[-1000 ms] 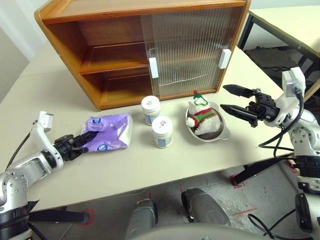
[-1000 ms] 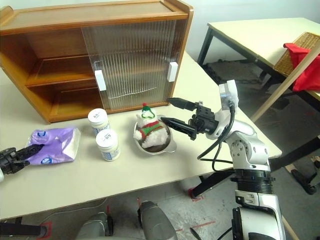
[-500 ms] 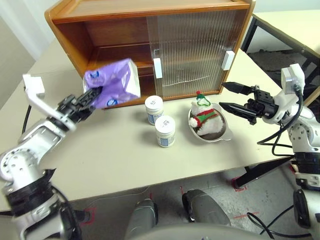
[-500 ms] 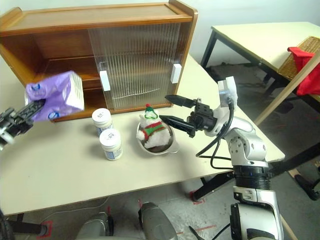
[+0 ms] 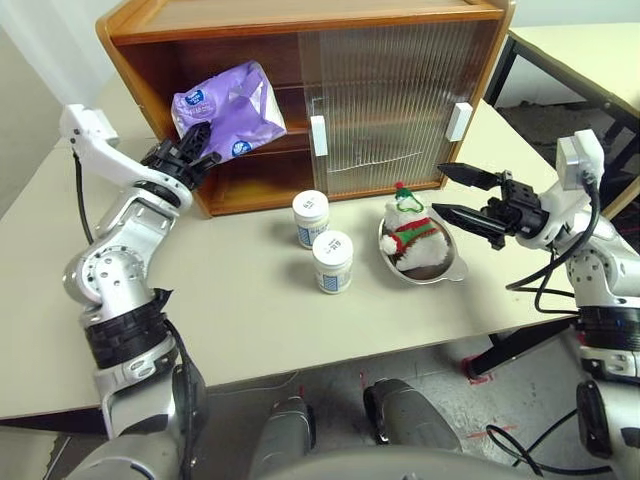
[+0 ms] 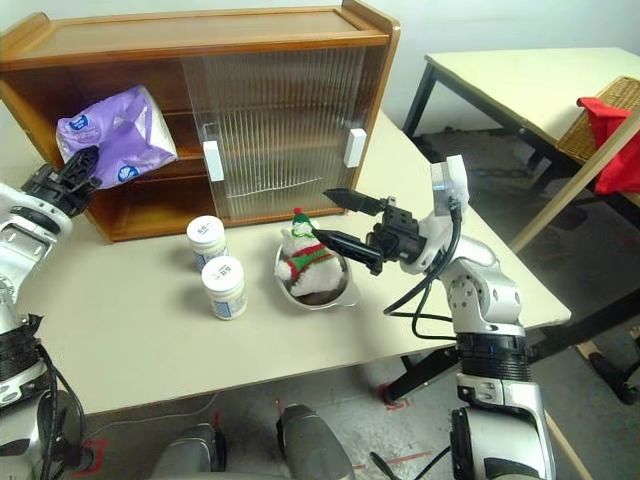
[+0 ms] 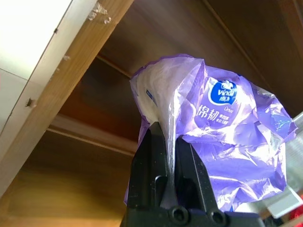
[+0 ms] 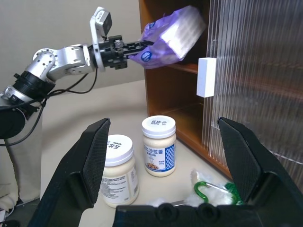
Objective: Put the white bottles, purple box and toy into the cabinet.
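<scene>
- your left hand (image 6: 78, 168) is clamped on the purple box (image 6: 115, 136), held up at the cabinet's (image 6: 200, 40) open side, in front of the inner shelf.
- your right hand (image 6: 335, 218) hangs with its fingers spread just beside the toy (image 6: 306, 262) in its metal bowl (image 6: 343, 290).
- the two white bottles (image 6: 214, 267) stand on the surface (image 6: 140, 320) near the sliding doors (image 6: 280, 130).

The purple box (image 5: 226, 108) is held aloft, tilted, at the open left bay of the cabinet (image 5: 250, 20). Two white bottles (image 5: 311, 212) stand upright on the table before the cabinet. The toy (image 5: 408, 234) sits beside them.
</scene>
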Controlling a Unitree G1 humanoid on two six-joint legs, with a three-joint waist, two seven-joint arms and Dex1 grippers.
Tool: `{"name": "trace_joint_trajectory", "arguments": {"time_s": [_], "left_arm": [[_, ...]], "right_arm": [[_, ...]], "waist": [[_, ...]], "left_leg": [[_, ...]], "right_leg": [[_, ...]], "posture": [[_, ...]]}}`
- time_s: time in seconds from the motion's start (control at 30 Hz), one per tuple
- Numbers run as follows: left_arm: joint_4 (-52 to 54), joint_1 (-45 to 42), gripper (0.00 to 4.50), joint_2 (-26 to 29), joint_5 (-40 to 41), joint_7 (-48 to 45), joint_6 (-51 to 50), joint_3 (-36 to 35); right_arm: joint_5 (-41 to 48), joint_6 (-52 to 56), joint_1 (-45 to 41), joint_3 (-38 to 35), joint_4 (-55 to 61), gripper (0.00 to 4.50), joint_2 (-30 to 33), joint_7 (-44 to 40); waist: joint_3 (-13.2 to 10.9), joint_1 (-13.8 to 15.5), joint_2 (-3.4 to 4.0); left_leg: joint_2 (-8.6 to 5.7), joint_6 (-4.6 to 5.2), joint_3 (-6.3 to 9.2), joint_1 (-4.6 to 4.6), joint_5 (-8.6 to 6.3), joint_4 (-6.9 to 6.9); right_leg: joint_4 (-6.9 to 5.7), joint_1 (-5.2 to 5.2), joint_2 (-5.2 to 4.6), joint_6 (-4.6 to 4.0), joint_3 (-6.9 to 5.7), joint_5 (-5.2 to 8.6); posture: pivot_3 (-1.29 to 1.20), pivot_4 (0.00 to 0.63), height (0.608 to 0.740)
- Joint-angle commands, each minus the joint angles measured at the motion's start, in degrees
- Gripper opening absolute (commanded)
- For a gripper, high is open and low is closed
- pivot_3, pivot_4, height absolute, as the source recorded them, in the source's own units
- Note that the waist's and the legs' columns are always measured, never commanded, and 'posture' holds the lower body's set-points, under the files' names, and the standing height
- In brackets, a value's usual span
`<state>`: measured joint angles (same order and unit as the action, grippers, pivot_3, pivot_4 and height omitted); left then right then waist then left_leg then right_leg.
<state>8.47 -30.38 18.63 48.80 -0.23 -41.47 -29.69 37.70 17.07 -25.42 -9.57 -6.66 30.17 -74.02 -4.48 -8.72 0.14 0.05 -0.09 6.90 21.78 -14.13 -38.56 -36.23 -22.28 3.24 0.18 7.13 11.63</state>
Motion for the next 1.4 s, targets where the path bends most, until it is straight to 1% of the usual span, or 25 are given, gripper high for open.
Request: {"name": "trace_joint_trajectory", "arguments": {"time_s": [0.03, 0.23, 0.37, 0.47, 0.57, 0.73, 0.83, 0.9, 0.97, 1.07, 1.17, 1.27, 1.37, 1.4], "left_arm": [[-3.6, -3.57, 0.01, -1.76, -2.93, 1.76, 4.7, 0.85], [-11.15, -9.16, 0.01, -3.83, -6.22, 1.73, 9.74, 2.62], [-16.77, -12.76, 0.01, -3.87, -9.36, 0.69, 13.19, 4.06], [-18.95, -13.91, 0.01, -4.12, -10.4, 0.24, 14.23, 4.79], [-20.46, -14.8, 0.9, -4.15, -10.82, -0.71, 15.85, 4.64], [-20.65, -15.09, 2.69, -4.02, -10.96, -1.45, 15.64, 4.79], [-19.65, -14.57, 3.68, -3.97, -11.22, -2.06, 16.18, 4.78], [-18.0, -13.73, 4.45, -3.86, -10.97, -2.42, 15.89, 4.74], [-15.67, -12.53, 4.48, -3.9, -10.47, -2.52, 15.03, 4.75], [-8.01, -7.27, 4.48, -2.76, -8.8, -3.41, 9.96, 6.1], [-0.23, -0.13, 4.48, 2.39, -11.48, -8.74, 8.24, 10.43], [3.64, 4.05, 3.84, 4.88, -12.9, -11.95, 10.41, 11.88], [5.25, 5.68, 2.86, 6.58, -14.57, -14.71, 11.77, 13.14], [4.99, 5.76, 2.46, 7.21, -15.41, -15.6, 12.09, 13.78]], "right_arm": [[-0.11, -0.69, 0.95, 0.58, 1.76, 4.5, -0.57, 0.55], [-0.43, -1.28, 0.79, 1.1, 2.02, 4.5, -1.46, 0.71], [-0.75, -1.72, 1.46, 1.25, 2.52, 4.5, -1.14, 0.62], [-1.23, -2.31, 2.01, 1.52, 2.4, 4.5, -0.61, 0.25], [-1.12, -2.32, 2.13, 1.7, 2.61, 4.5, -0.63, 0.39], [-0.94, -1.92, 1.98, 2.29, 2.54, 4.5, -0.48, 0.04], [-0.86, -1.78, 2.01, 2.64, 2.58, 4.5, -0.62, 0.13], [-0.96, -1.97, 2.15, 2.97, 2.7, 4.5, -0.88, 0.32], [-1.09, -2.09, 2.27, 3.29, 2.84, 4.5, -1.05, 0.4], [-1.02, -2.02, 2.38, 3.62, 3.1, 4.5, -1.3, 0.64], [-0.43, -1.13, 2.54, 3.93, 3.32, 4.5, -1.24, 0.61], [-0.45, -1.18, 2.6, 4.25, 3.57, 4.5, -1.52, 0.83], [-0.47, -0.99, 2.59, 4.61, 3.8, 4.5, -1.78, 0.91], [-0.47, -0.92, 2.55, 4.64, 3.8, 4.5, -1.83, 0.91]], "waist": [[0.0, -0.01, -0.02], [-0.01, -0.21, -0.06], [-0.02, -0.45, -0.07], [-0.02, -0.66, -0.08], [-0.02, -0.9, -0.08], [-0.03, -1.19, -0.09], [-0.03, -1.21, -0.1], [-0.03, -1.19, -0.1], [-0.03, -1.19, -0.11], [-0.03, -1.34, -0.1], [-0.03, -1.42, -0.11], [-0.04, -1.33, -0.13], [-0.04, -0.74, -0.19], [-0.04, -0.59, -0.19]], "left_leg": [[0.0, 0.01, 0.01, 0.0, -0.01, -0.07], [-0.06, 0.04, 0.02, 0.0, -0.03, -0.24], [-0.09, 0.05, 0.07, 0.01, -0.03, -0.24], [-0.13, 0.1, 0.07, 0.05, -0.06, -0.21], [-0.26, 0.15, 0.08, 0.08, -0.09, -0.2], [-0.53, 0.25, 0.1, 0.12, -0.14, -0.22], [-0.62, 0.33, 0.1, 0.12, -0.16, -0.25], [-0.67, 0.35, 0.12, 0.12, -0.16, -0.27], [-0.69, 0.36, 0.14, 0.12, -0.16, -0.27], [-0.71, 0.38, 0.13, 0.1, -0.17, -0.25], [-0.71, 0.37, 0.12, 0.1, -0.18, -0.24], [-0.72, 0.36, 0.16, 0.1, -0.19, -0.24], [-0.79, 0.34, 0.42, 0.1, -0.18, -0.28], [-0.78, 0.34, 0.61, 0.11, -0.17, -0.28]], "right_leg": [[0.0, 0.04, 0.0, 0.03, 0.0, -0.01], [0.04, 0.16, -0.01, 0.1, 0.01, -0.04], [0.04, 0.16, -0.02, 0.14, 0.01, -0.05], [0.09, 0.15, -0.02, 0.21, 0.0, 0.0], [0.1, 0.15, -0.01, 0.34, 0.01, 0.07], [0.1, 0.17, -0.06, 0.54, 0.03, 0.19], [0.11, 0.22, -0.11, 0.61, 0.04, 0.22], [0.1, 0.24, -0.14, 0.65, 0.04, 0.24], [0.1, 0.26, -0.14, 0.67, 0.04, 0.25], [0.1, 0.27, -0.14, 0.7, 0.03, 0.27], [0.1, 0.24, -0.1, 0.72, 0.0, 0.29], [0.09, 0.23, -0.1, 0.71, 0.0, 0.28], [0.09, 0.27, -0.15, 0.67, 0.1, 0.26], [0.09, 0.28, -0.17, 0.65, 0.15, 0.26]], "posture": [[-0.23, 0.062, 0.74], [-0.25, 0.062, 0.74], [-0.26, 0.059, 0.74], [-0.26, 0.058, 0.74], [-0.26, 0.053, 0.74], [-0.26, 0.053, 0.74], [-0.25, 0.054, 0.74], [-0.25, 0.054, 0.74], [-0.25, 0.056, 0.74], [-0.24, 0.06, 0.74], [-0.24, 0.061, 0.74], [-0.23, 0.066, 0.74], [-0.23, 0.067, 0.74], [-0.23, 0.068, 0.74]]}}
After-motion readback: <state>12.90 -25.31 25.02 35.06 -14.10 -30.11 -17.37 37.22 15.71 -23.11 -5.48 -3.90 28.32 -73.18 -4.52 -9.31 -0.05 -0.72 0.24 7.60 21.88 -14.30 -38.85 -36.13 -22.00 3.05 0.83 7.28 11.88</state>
